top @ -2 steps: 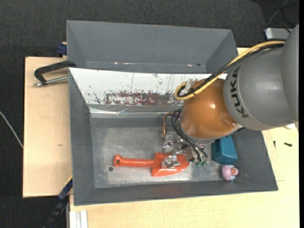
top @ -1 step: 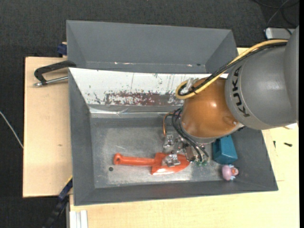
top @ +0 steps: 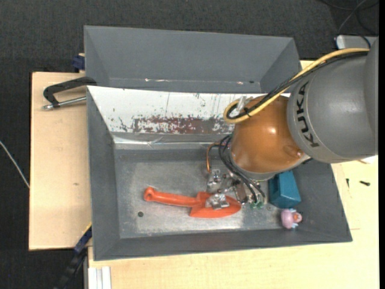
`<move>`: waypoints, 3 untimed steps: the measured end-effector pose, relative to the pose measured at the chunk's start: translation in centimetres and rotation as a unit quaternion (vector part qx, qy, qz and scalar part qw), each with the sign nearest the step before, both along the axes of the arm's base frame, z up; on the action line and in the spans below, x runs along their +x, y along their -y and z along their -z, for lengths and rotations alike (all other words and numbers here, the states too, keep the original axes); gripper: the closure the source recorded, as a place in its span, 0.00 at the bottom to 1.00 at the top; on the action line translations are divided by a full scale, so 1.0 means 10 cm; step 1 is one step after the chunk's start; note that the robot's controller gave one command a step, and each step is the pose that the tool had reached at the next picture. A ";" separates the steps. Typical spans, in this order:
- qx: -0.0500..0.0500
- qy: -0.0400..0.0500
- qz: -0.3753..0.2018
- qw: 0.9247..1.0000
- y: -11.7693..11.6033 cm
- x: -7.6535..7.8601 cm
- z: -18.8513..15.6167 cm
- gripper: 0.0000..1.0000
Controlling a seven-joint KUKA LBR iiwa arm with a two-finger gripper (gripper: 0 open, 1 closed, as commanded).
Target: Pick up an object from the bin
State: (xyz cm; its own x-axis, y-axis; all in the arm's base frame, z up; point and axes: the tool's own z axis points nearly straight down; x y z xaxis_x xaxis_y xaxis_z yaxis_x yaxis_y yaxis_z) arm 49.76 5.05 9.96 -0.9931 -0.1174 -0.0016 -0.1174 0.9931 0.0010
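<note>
**Clerk:** Item one, task status. Entry?

**Checker:** Not complete, by my reading. One long orange plastic tool (top: 174,198), with a slim handle to the left and a broad scoop-like end to the right, lies flat on the floor of the grey bin (top: 150,173), lower centre of the frame. Nothing is raised off that floor.

**Clerk:** Item two, the claw.

**Checker:** The claw (top: 219,196) is down at floor level, right at the broad end of the orange tool. Apart, together or clamped on the tool: cannot tell, since metal parts and wiring crowd the spot.

**Clerk:** Work outstanding?

**Checker:** A judgement: confirm or make a grip on the broad end, then lift the tool clear of the bin. The lift is wholly outstanding.

**Clerk:** Item three, arm pose.

**Checker:** The grey arm (top: 337,113) enters from the upper right of the frame. The wrist, under its orange cover (top: 264,143), is pitched down and leftward over the right-centre of the bin. Yellow and black cables (top: 240,108) loop off the top of the cover.

**Clerk:** Neighbouring stock?

**Checker:**
- One blue block (top: 284,188), just right of the claw and partly under the cover.
- One small pink figure (top: 290,218), lower right corner of the floor.
- One small green piece (top: 257,205), between the claw and the block.

All three look separate from the orange tool, so I judge the lift should not drag them along.
</note>
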 end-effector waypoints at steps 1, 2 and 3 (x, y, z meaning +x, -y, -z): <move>0.000 -0.003 0.000 1.000 0.00 -0.02 -0.13 1.00; 0.000 -0.001 0.000 1.000 0.00 -0.01 -0.34 1.00; 0.000 0.002 0.000 1.000 -0.01 0.01 -0.49 1.00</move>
